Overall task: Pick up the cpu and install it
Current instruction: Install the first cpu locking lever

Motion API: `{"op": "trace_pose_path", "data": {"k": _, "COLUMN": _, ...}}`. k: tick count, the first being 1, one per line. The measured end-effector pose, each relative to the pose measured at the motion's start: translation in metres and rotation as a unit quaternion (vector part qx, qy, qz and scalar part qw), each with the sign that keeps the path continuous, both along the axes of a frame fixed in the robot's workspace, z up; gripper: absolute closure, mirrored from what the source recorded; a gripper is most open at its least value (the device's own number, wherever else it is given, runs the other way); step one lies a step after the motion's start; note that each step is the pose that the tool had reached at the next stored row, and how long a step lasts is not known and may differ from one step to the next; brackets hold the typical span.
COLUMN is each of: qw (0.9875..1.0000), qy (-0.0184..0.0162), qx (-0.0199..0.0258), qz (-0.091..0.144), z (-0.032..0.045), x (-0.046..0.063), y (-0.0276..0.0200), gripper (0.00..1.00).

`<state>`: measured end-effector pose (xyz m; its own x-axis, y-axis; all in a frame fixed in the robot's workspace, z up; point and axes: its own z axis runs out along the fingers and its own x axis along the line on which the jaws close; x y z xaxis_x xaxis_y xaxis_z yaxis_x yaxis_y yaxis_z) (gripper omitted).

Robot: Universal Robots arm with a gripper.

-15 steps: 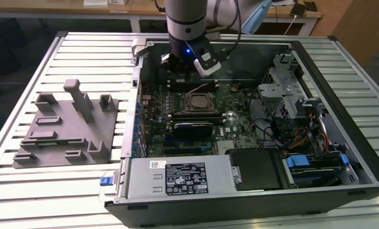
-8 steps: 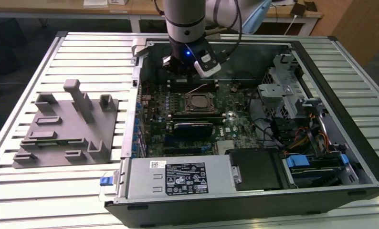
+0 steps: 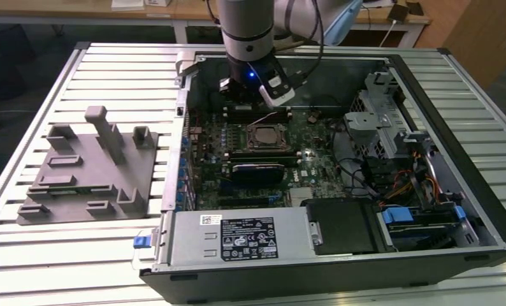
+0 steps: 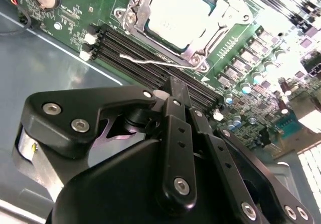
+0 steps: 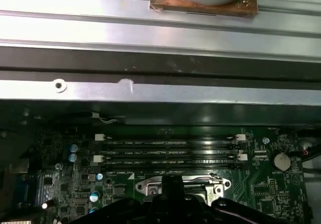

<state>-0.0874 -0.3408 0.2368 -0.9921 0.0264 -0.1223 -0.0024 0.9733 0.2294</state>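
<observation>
— Ribbed metal tabletop (image 3: 108, 255) under everything. The black open computer case (image 3: 321, 277) lies flat on it, toward the exterior view's right edge, with the green motherboard (image 3: 321, 169) facing up where the arm can reach straight down.
— And the cpu?
— Pale silver square chip, the cpu (image 4: 183, 13), sits inside the metal-framed socket (image 4: 133, 10), flat and square to it. Looks seated to me.
— Clamped down?
— I'd judge not. The thin wire lever (image 4: 150, 62) lies loose across the black memory slots (image 4: 125, 45).
— The hand?
— Black hand (image 4: 173, 88) hovers over those slots, just beside the socket. It's drawn narrow, with nothing in it that I can see.
— That grey piece near the tabletop's other edge?
— Grey plastic fixture (image 3: 92, 172), all posts and pockets, well apart from the case. Probably there to keep parts at known spots.
</observation>
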Motion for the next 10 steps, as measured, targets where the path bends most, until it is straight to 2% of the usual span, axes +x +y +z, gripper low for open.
{"op": "trace_pose_path", "data": {"k": 10, "qw": 1.0000, "qy": -0.0002, "qx": -0.0001, "qz": -0.006, "z": -0.0036, "x": 0.017, "y": 0.0000, "gripper": 0.89}}
